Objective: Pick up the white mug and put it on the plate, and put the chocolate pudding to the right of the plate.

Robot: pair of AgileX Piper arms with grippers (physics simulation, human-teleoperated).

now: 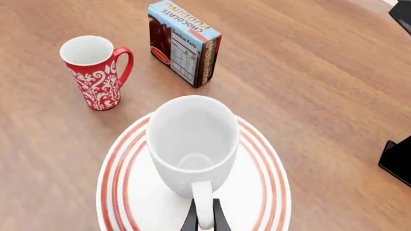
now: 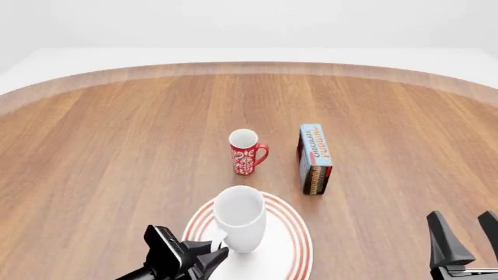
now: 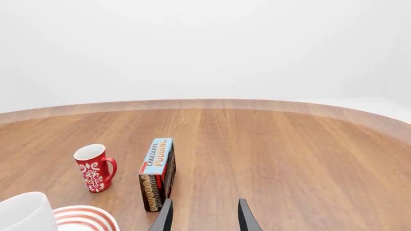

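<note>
Round wooden table (image 2: 116,146) against a white background. The plate (image 2: 292,245) lies at the near edge, between the two arms. The white mug (image 2: 239,217) stands upright on it, handle toward the left gripper (image 1: 205,222), whose fingers close narrowly on the handle. Beyond the plate, the red mug (image 2: 246,151) stands upright; just right of it the pudding (image 2: 314,157) rests on a long edge. The right gripper (image 2: 465,233), jaws spread and empty, hovers well right of the plate.
</note>
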